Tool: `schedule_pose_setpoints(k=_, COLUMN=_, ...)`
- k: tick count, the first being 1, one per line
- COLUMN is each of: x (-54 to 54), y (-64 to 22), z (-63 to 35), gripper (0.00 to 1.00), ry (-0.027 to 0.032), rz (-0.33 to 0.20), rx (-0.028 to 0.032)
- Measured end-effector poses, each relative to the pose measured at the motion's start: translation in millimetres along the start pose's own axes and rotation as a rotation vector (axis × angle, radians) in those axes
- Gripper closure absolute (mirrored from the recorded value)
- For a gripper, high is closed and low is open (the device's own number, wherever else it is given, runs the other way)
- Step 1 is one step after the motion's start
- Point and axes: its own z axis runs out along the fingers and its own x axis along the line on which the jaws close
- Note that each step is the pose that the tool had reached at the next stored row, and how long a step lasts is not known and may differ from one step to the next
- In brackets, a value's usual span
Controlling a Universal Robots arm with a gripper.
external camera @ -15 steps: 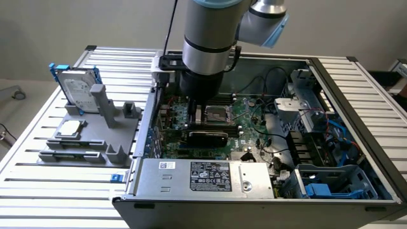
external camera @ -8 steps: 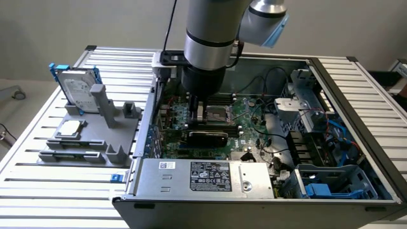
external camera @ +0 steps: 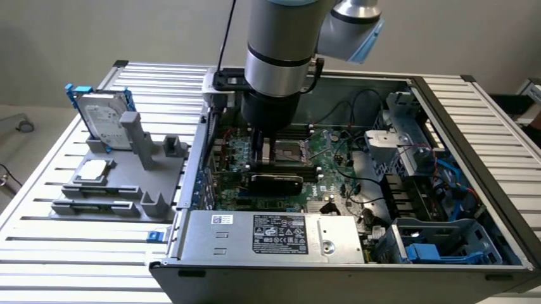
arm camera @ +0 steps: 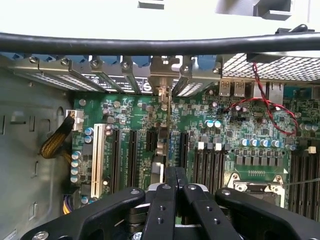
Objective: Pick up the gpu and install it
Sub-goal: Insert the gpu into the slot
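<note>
Black-covered and standing on edge, the gpu (external camera: 275, 183) sits directly beneath the gripper (external camera: 270, 163), which is closed on nothing above the motherboard (external camera: 325, 149). Its long axis runs along the expansion slots (arm camera: 132, 157) toward the case's rear brackets (arm camera: 100, 75); whether it is seated I cannot tell.

Cannot see the top of the arm (external camera: 283, 57): cut off by the picture's edge. Cannot see the back middle of the case (external camera: 338, 278) behind that arm. Cannot see the case's front bottom either, cut off too. Cannot read the tiny print on the label (external camera: 279, 231) at the case's front, nor on the drive (external camera: 103, 120) outside the case. In the wrist view, just a thin edge of the gpu (arm camera: 159, 165), near end hidden under the closed gripper (arm camera: 175, 175). Blurry cable (arm camera: 160, 46) across the case's back wall.
</note>
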Motion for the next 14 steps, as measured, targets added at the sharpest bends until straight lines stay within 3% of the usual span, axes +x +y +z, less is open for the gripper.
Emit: schedule_pose_setpoints(k=14, x=0.5, y=-0.4, z=4.6, gripper=0.87, ry=0.0024, rz=0.003, rx=-0.0001)
